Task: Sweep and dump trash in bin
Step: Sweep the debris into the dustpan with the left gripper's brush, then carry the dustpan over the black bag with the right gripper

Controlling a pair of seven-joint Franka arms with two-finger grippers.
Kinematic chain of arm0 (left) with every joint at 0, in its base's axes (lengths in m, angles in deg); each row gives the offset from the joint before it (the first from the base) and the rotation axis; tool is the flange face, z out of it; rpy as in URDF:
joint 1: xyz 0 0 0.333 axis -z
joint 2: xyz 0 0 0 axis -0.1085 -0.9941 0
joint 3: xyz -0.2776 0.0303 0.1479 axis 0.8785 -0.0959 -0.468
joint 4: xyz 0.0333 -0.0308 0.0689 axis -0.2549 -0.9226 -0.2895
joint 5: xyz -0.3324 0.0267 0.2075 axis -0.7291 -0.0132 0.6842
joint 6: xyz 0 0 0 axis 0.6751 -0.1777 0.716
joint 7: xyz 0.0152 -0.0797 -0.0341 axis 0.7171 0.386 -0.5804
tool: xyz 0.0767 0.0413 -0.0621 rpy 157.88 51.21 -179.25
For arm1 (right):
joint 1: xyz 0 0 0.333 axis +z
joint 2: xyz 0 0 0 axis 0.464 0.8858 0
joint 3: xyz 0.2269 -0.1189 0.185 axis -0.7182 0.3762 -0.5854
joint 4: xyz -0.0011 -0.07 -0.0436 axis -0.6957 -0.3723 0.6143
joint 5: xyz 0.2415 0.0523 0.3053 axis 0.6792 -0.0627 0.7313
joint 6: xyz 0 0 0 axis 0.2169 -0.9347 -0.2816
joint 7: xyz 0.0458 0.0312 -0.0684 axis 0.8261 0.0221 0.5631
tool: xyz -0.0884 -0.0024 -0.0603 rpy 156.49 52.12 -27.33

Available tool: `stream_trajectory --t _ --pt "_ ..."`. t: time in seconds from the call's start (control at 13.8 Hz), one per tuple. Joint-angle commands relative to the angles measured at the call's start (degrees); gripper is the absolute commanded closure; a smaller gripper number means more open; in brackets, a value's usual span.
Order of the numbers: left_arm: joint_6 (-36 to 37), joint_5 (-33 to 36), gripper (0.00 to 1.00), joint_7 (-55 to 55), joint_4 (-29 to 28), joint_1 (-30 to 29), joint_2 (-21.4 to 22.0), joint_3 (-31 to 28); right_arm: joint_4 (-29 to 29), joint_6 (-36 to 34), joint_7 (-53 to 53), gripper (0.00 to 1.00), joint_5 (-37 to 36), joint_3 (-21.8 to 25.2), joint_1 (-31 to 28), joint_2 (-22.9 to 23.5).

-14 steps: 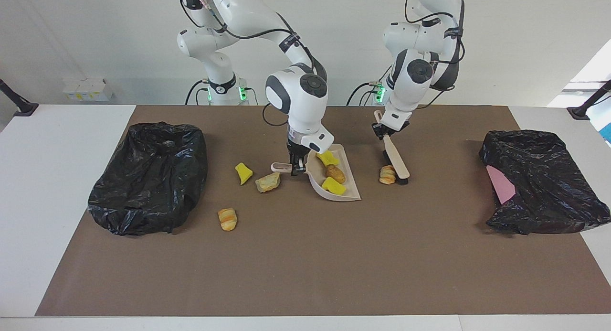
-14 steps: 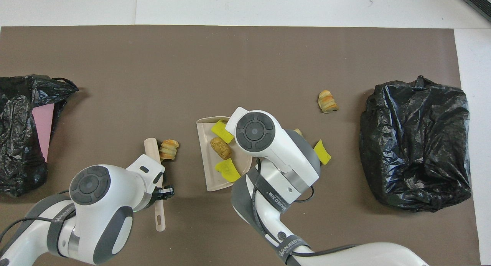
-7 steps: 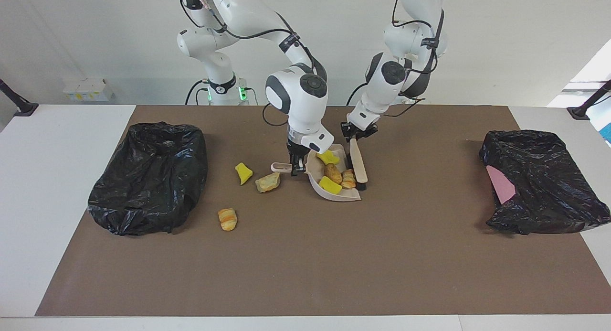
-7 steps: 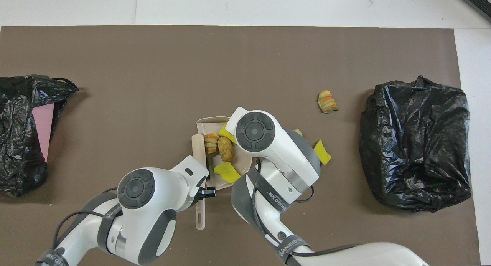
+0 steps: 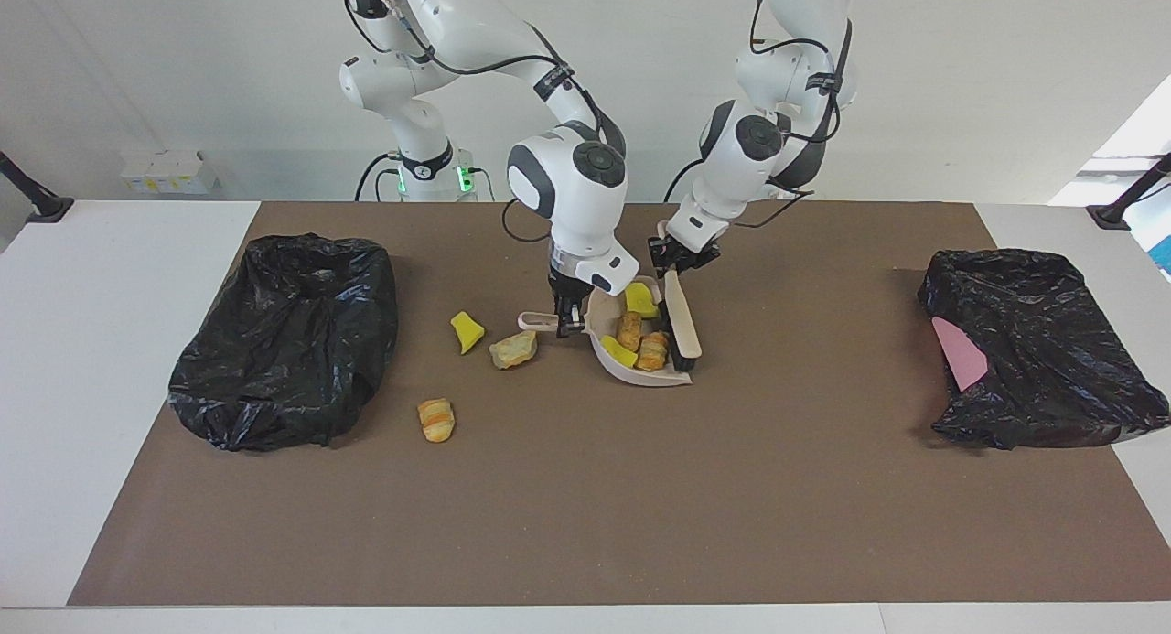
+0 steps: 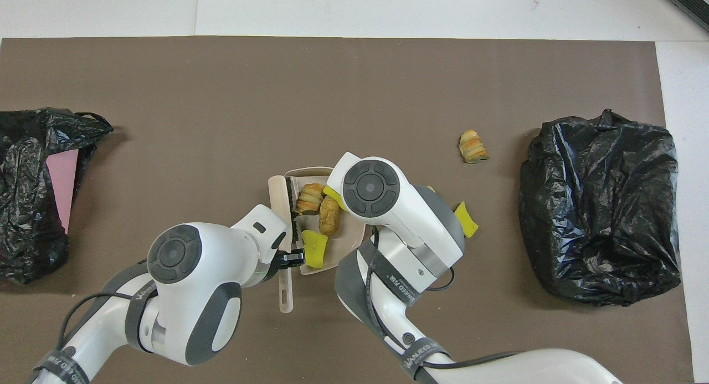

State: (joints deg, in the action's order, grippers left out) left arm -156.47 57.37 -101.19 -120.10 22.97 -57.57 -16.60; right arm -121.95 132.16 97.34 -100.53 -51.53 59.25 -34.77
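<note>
Sweeping across from the left arm's end of the table, the left gripper [image 5: 675, 261] has carried the brush [image 5: 682, 325] up against the open mouth of the dustpan [image 5: 660, 375], and the croissant piece [image 5: 653, 350] that lay on the mat a second ago now sits inside the pan, just beside the bristles. The left gripper is clamped on the brush handle; the right gripper [image 5: 568, 323], closed on the dustpan's handle [image 5: 535, 320], has stayed put and holds the pan with its mouth down on the mat. Four pieces are now in the pan between the two grippers: that croissant, a browner bread lump [image 5: 629, 329], and two yellow sponge chunks [image 5: 640, 298]. Three more remain on the mat toward the right arm's end from the right gripper: a yellow sponge chunk [image 5: 467, 330], a pale bread lump [image 5: 513, 349] just beside the pan handle, and a croissant [image 5: 436, 419] well apart from both. Roughly half the sweeping looks done; nothing has reached a black bin bag [image 5: 288, 339] yet.
</note>
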Motion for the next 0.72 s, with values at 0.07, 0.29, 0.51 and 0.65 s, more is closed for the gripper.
stream_trajectory --t 0.07,0.29,0.51,0.65 --pt "1.7 1.55 1.0 -1.79 1.11 -2.74 1.63 -0.06 -0.39 1.36 0.03 1.0 -0.13 -0.28 -1.01 -0.58" --pt "1.7 3.66 1.0 -4.86 2.51 -3.09 1.36 0.02 -0.39 1.36 0.03 1.0 -0.04 -0.36 -1.8 -1.2" --pt "6.77 9.19 1.0 -8.74 4.88 -3.1 2.24 0.02 -0.48 1.01 1.43 1.0 2.41 -0.36 -4.26 -3.74" --pt "7.94 9.99 1.0 -9.62 4.1 -2.83 3.37 0.37 -0.57 0.39 3.88 1.0 3.29 -0.36 -6.98 -6.2"
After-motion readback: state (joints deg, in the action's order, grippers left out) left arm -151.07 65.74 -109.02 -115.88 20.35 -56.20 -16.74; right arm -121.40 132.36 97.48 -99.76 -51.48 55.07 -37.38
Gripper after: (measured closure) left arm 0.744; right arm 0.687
